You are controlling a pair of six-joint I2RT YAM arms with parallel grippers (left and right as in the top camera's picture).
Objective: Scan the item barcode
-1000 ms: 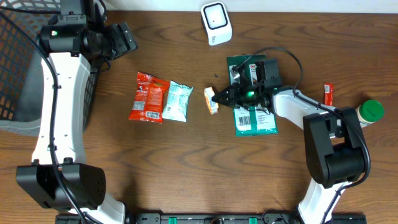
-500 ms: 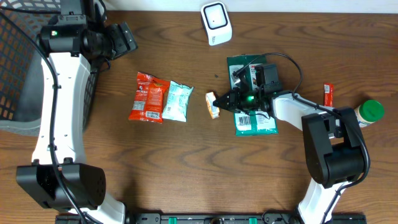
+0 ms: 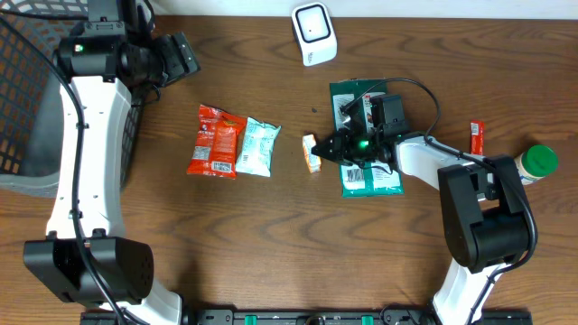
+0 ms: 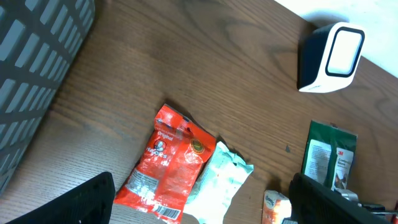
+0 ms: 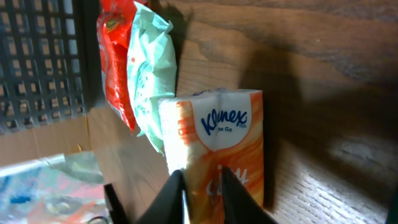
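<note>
Noting the poor spots first: the right gripper (image 5: 202,186) shows only its two fingertips (image 5: 177,190) at the bottom of its wrist view. A narrow gap separates them, and they lie over the near end of the Kleenex pack (image 5: 214,137). Cannot tell whether they pinch it or merely sit in front of it. From overhead the pack lies on the table (image 3: 271,253) at the fingertips' end, possibly just touching.

Green packet (image 3: 370,181) is half hidden beneath the right arm, behind the fingers. Basket (image 3: 23,108) is cut off by the frame edge. Bottle (image 3: 540,161), green cap, sits partly behind the arm's base.

Left gripper (image 4: 200,183): fingers spread wide, nothing between them, packets lying beyond the tips.

Count: one Kleenex pack, one scanner (image 3: 312,33), one red packet (image 3: 215,141), one pale mint packet (image 3: 258,146), one green packet, one small red sachet (image 3: 476,137), one bottle, one basket.

Red and mint packets lie touching each other, just past the pack from the right fingertips. Scanner stands well apart from both grippers.
</note>
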